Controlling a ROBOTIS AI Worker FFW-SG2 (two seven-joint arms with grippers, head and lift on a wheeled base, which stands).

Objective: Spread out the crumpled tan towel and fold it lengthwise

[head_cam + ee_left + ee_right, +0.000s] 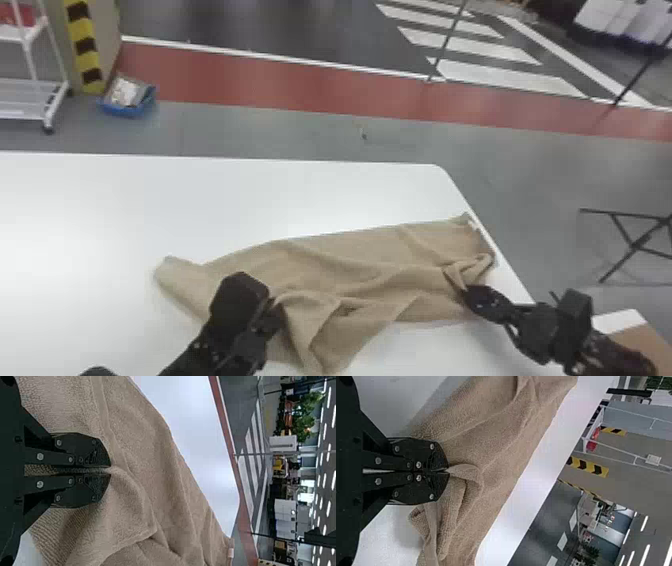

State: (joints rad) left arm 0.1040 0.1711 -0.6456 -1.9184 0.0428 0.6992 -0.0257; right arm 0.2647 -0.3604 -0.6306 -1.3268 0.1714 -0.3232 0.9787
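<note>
Tan terry towel (360, 260) lies rumpled across the white tabletop (125, 210), its near side pinched in my left jaws and right jaws, and pulling unevenly could skew it or drag its right end over the adjacent edge (457, 196).

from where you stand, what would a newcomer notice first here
The rumpled tan towel, sprawled over the near right part of the white table. Next, two black tools pinching it: the left tool near its middle, the right tool by the table's right edge.
</note>
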